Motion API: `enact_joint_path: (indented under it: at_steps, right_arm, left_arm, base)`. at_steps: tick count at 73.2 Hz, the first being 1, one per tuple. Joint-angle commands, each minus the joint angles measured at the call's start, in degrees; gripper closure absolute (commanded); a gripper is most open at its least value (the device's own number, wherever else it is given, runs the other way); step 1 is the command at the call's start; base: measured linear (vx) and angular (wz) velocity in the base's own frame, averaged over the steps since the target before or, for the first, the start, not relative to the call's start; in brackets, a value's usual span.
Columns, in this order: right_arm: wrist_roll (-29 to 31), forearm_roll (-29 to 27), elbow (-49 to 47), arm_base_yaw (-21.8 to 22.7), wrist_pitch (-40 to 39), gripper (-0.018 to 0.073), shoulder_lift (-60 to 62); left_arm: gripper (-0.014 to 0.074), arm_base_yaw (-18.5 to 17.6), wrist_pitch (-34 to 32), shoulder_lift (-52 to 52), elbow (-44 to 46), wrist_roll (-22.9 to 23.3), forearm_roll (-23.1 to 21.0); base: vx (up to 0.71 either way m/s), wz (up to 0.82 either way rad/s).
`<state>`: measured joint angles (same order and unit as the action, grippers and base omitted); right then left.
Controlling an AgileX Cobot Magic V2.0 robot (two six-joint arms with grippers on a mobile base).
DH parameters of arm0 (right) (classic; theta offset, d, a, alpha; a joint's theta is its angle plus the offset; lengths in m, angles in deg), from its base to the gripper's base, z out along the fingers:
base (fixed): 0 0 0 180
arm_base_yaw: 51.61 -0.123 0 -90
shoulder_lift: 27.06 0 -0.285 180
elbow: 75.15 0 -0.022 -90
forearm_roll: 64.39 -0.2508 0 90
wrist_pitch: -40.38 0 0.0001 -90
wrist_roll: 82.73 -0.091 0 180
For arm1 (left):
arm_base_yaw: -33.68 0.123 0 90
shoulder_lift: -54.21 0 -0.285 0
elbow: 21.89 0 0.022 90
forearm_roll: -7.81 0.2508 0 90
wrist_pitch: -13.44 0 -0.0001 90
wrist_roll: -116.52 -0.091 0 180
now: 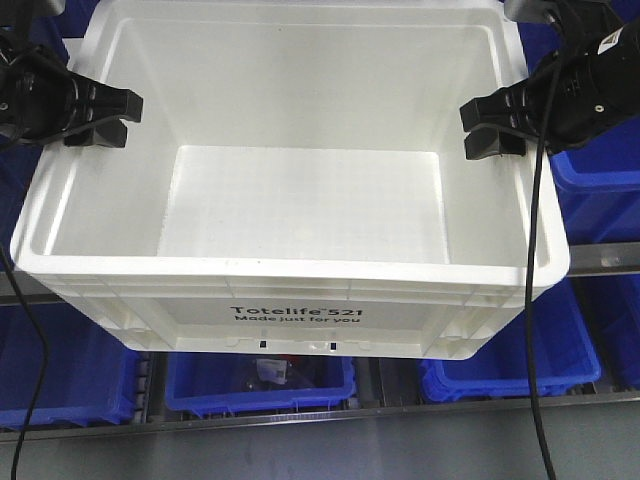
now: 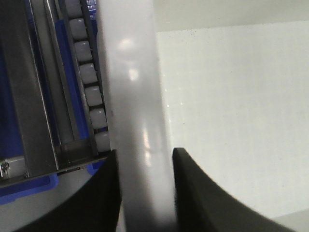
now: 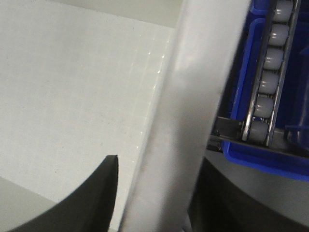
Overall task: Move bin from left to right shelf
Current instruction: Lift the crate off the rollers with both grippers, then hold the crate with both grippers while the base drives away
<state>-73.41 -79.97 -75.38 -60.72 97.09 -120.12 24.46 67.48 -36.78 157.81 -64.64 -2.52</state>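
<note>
Looks mid-carry: Totelife bin (image 1: 290,268) pinched at opposite side rims by left gripper (image 1: 108,118) and right gripper (image 1: 492,127). Next needs synced rightward move, kept level.

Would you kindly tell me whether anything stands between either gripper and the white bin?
Nothing visible does. The left gripper straddles the bin's left wall with a finger against each face. The right gripper straddles the right wall likewise, though whether its inner finger touches cannot be told.
</note>
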Motion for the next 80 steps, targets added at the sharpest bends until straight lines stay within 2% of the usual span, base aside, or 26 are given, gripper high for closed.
enact_joint_path:
  at_steps: [1,80]
  right_arm:
    - [0.2,0.0,-2.0,0.3,-4.4,0.0564,2.7]
    - [0.2,0.0,-2.0,0.3,-4.4,0.0564,2.7]
  left_arm:
    - [0.0594,0.0,-6.2,3.5,2.5,-1.8,-1.4]
    - [0.0594,0.0,-6.1,3.5,2.5,-1.8,-1.4]
  base:
    - [-0.16,-0.1]
    - [-0.13,-0.14]
